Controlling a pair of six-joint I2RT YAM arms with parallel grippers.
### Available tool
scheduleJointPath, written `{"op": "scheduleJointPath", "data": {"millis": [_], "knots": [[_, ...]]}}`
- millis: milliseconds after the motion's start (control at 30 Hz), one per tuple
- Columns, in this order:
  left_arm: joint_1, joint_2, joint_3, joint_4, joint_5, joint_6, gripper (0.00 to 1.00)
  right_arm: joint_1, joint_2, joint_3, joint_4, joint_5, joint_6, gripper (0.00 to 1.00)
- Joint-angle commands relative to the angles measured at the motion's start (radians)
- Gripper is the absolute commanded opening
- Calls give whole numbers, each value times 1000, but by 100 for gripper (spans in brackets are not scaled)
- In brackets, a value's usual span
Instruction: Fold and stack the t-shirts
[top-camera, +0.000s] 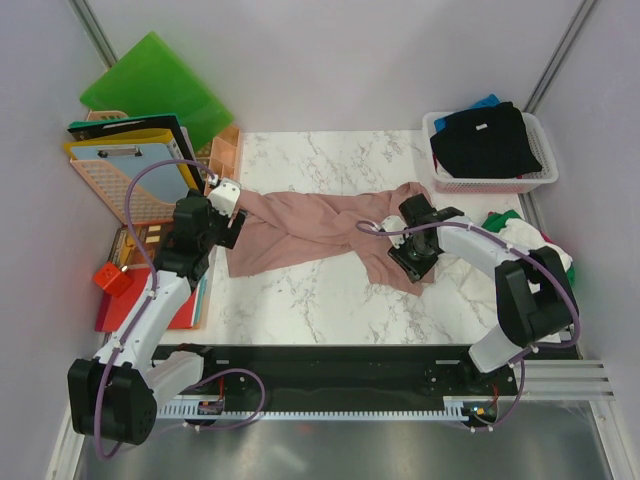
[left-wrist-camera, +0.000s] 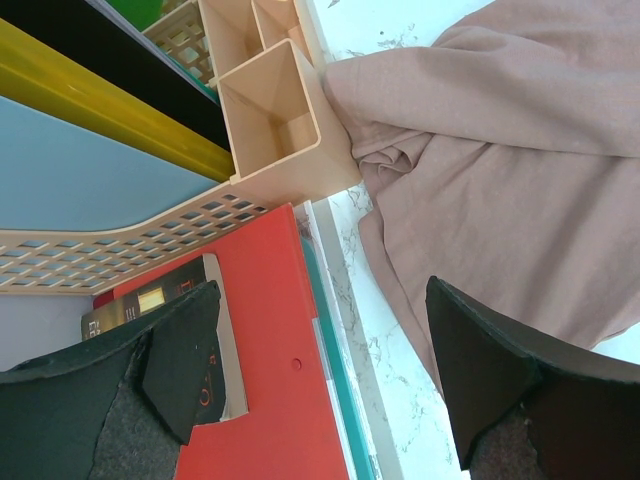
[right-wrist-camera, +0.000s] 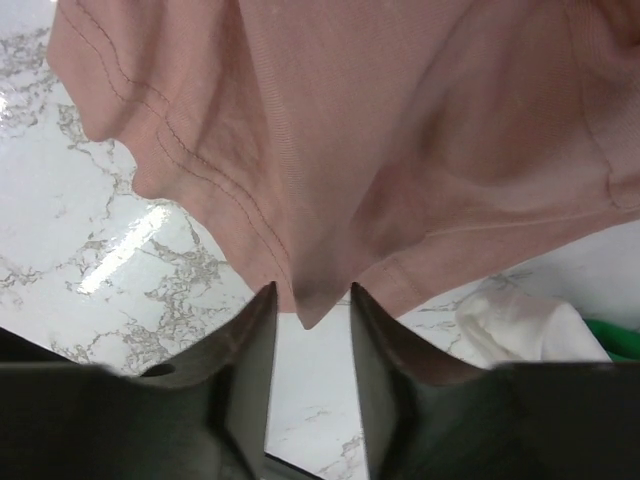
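Fingers (right-wrist-camera: 240, 380) of the right gripper (right-wrist-camera: 312, 295) stand a little apart on either side of a pointed fold in the hem of the pink t-shirt (right-wrist-camera: 350, 150). The cloth tip sits in the gap and does not look pinched yet. The left gripper (left-wrist-camera: 320, 290) hangs with its jaws spread wide and holds nothing. It sits over the table's left edge, with the shirt's left end just beside one finger and a red folder (left-wrist-camera: 270, 350) under the other.

The shirt lies stretched and rumpled across the middle of the marble table (top-camera: 330, 300), unfolded. A black shirt (top-camera: 485, 140) waits in the basket (top-camera: 545, 180) at the far right, and white and green shirts (top-camera: 520, 235) are heaped near the right arm.

This looks like the opening step: taking hold of the hem to spread the garment flat. The next move likely calls for a firm pinch on that fold, and for the left gripper to shift onto the cloth.

The right arm bends out wide and curls back inward, wrist pitched down. The left arm reaches straight forward, wrist held high.
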Motion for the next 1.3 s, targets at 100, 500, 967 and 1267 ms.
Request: {"op": "scheduleJointPath", "data": {"millis": [100,500,967,1267], "knots": [[4,-5,-6,39,4,-2,91,3,19,-6,12,-19,8,18],[4,-8,-12,33,0,15,91,3,29,-16,6,-30,9,52],[4,-14,-59,46,6,27,91,3,-147,160,-84,-24,30,0],[4,-58,-139,119,35,24,90,3,-346,541,-269,-87,103,0]]}}
